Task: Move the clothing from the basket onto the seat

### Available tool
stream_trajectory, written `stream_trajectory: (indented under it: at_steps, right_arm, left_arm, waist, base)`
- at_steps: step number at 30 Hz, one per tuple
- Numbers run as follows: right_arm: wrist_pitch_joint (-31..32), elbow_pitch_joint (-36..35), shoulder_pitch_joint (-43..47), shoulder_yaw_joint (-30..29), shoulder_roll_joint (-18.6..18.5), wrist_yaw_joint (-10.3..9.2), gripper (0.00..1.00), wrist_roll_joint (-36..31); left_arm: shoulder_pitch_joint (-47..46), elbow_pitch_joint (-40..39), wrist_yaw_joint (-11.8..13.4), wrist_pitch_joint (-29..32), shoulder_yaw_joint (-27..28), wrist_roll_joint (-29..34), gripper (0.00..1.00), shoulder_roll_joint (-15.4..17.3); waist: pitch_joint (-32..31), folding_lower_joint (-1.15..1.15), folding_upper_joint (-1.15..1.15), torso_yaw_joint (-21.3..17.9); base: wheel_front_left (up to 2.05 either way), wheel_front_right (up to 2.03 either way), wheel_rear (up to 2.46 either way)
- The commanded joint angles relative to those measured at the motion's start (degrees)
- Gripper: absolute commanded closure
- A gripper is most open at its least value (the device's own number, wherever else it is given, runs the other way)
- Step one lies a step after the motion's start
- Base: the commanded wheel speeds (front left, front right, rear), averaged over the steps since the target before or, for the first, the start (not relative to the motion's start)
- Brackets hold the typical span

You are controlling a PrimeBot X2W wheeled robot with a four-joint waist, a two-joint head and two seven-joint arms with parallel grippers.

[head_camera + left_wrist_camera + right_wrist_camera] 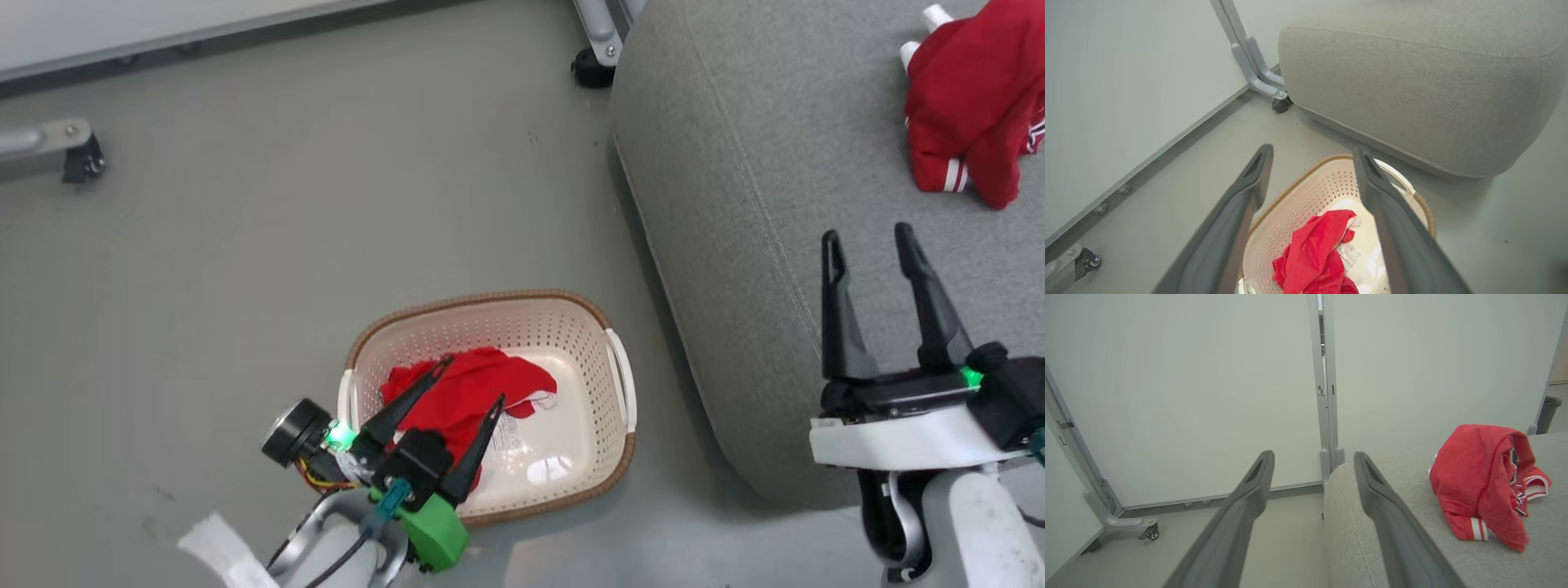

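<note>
The cream basket (588,359) (1294,220) stands on the floor with a red piece of clothing (473,388) (1314,253) crumpled in its left half. My left gripper (472,380) (1312,151) hangs open well above the basket, its fingers not yet around the cloth and nothing held. A second red garment with striped cuffs (971,106) (1486,486) lies on the grey seat (759,204) (1412,547) (1412,94). Over the seat's near edge my right gripper (868,237) (1314,455) stands open and empty, well short of that garment.
White partition panels (1208,396) on grey wheeled feet (592,69) (82,159) (1280,104) close off the far side. The basket sits close to the seat's rounded corner. A dark bin (1548,412) stands far right behind the seat.
</note>
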Motion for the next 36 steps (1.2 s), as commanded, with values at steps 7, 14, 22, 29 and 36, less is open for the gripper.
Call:
stream_trajectory:
  at_steps: [7,14,22,29,36]
  right_arm:
    - [-0.18,-5.0,-6.42,-3.41,0.07,-0.1,0.0,1.77]
    - [-0.18,-9.45,-10.56,-4.48,0.07,-0.1,0.0,2.88]
    - [-0.18,-14.57,-13.1,-5.76,0.09,-0.1,0.0,2.87]
    - [-0.18,-17.98,-14.4,-4.88,0.05,-0.1,0.0,2.85]
    - [-0.18,-19.71,-14.72,-5.67,0.06,-0.1,0.0,4.12]
  left_arm:
    - [-18.38,17.93,-0.19,-0.02,-10.21,-1.9,0.0,0.09]
    - [-32.21,35.14,-0.19,1.58,-20.95,-6.12,0.0,-3.24]
    - [-42.92,45.15,-0.19,5.69,-30.67,-10.25,0.0,-5.14]
    - [-48.6,49.39,-0.2,7.62,-37.23,-11.26,0.0,-5.57]
    - [-52.94,51.1,1.22,8.5,-38.81,-11.22,0.0,-5.9]
  waist:
    - [19.84,0.0,0.0,-1.72]
    - [28.81,0.0,0.0,-1.82]
    - [36.12,0.0,0.0,-1.78]
    - [41.41,0.0,0.0,-1.83]
    - [44.76,0.0,0.0,-1.47]
  base:
    - [0.0,0.0,0.0]
    - [0.0,0.0,0.0]
    - [0.0,0.0,0.0]
    - [0.0,0.0,0.0]
    - [0.0,0.0,0.0]
